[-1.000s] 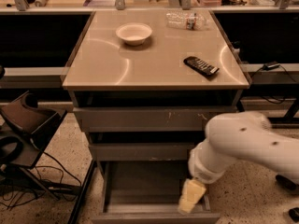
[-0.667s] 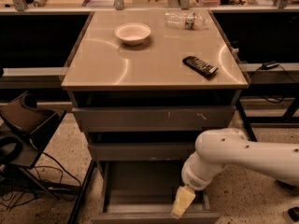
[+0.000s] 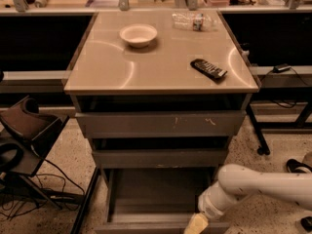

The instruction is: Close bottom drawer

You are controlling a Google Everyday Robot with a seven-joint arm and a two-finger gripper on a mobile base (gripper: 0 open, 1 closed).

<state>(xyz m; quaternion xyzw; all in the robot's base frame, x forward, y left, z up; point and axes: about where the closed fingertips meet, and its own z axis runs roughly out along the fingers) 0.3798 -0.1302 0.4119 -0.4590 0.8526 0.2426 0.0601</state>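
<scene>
The bottom drawer is pulled out at the foot of the grey cabinet, its shallow grey box open and its flat front at the frame's bottom edge. My gripper hangs from the white arm that comes in from the right. It sits at the right part of the drawer's front edge. Its pale fingers are partly cut off by the frame's bottom.
Above the bottom drawer are the mid-width drawer front and the widest front with orange scratches. On the cabinet top lie a white bowl, a black remote and a plastic bottle. A chair stands at the left.
My arm has dropped lower and my gripper has moved left and down, from over the drawer's right interior to its front edge.
</scene>
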